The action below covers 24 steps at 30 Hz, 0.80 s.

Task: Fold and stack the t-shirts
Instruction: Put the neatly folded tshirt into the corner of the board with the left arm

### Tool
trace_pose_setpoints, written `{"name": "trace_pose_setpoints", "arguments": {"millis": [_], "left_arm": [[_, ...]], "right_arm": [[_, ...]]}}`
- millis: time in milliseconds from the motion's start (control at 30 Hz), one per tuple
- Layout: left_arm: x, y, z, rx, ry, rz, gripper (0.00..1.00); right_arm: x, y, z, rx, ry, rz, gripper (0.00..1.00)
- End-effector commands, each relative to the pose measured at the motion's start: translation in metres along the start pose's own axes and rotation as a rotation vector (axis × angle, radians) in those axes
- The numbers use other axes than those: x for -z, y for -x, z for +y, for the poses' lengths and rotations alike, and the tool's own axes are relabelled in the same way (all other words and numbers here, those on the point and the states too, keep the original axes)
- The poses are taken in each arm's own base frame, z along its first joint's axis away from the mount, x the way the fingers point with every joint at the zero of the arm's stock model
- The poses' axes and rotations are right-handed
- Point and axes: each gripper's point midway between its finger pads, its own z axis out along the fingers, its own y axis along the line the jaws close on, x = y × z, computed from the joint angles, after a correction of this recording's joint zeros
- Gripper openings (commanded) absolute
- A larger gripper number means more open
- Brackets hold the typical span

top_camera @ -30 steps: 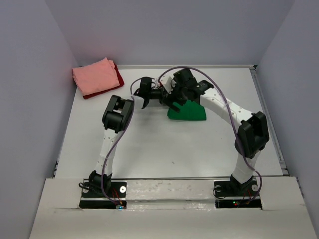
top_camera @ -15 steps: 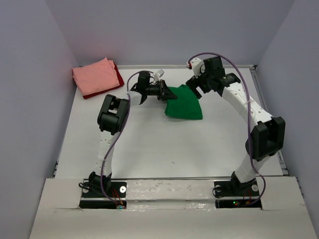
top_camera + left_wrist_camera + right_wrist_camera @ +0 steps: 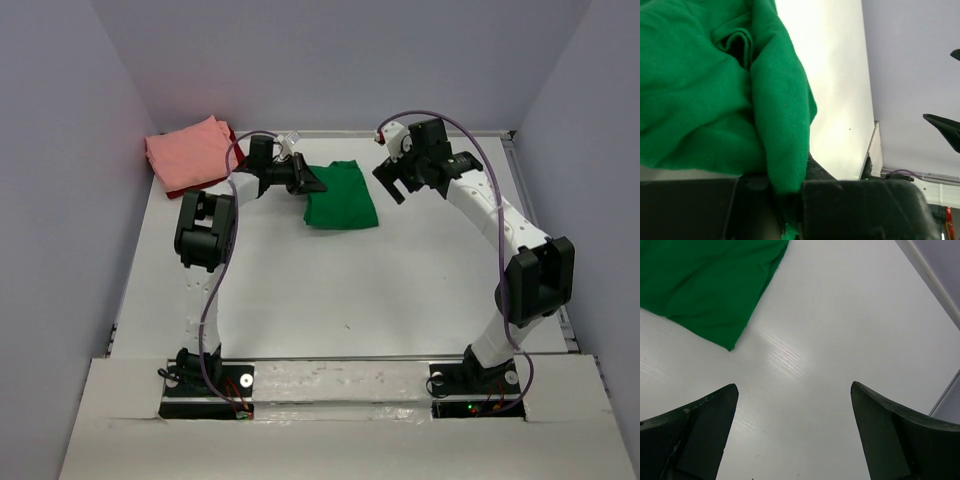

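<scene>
Left end effector (image 3: 304, 180): closed on the left edge of the green tee (image 3: 342, 196). Wrist view confirms it: a fold of green cloth is pinched between the jaws. The rest of the tee lies flat on the desk (image 3: 350, 290), trailing to the right of the grip.

Right end effector (image 3: 395, 180): open and empty. It hangs above bare desk just right of the green tee and does not touch it. Its wrist view shows only the tee's corner at upper left.

Green tee: folded into a compact panel at the far middle of the desk. About as wide as deep, so no clear long axis.

Stack: pink tee (image 3: 190, 152) on top of the red tee (image 3: 176, 189), in the far-left corner.

Key relation: the stack lies to the left of the left end effector and slightly farther back, with a short gap of bare desk between. The left arm is the nearer one and already has the cloth.

Judgement: the next move is likely a carry or drag leftward onto the pink tee. Risk: a one-edge grip may let the fold open or bunch.
</scene>
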Motion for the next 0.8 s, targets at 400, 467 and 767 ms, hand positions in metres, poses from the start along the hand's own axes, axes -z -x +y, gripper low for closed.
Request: {"name": "trace_pose_setpoints", "arguments": {"millis": [400, 467, 767], "left_arm": [[0.076, 0.048, 0.007, -0.159, 0.144, -0.103, 0.0], [0.085, 0.051, 0.013, -0.159, 0.168, -0.106, 0.0], [0.11, 0.071, 0.026, -0.219, 0.268, -0.139, 0.0]], "right_arm": [[0.002, 0.003, 0.008, -0.005, 0.038, -0.045, 1.0], [0.001, 0.002, 0.009, -0.005, 0.041, -0.039, 1.0], [-0.001, -0.006, 0.021, -0.009, 0.089, -0.031, 1.0]]}}
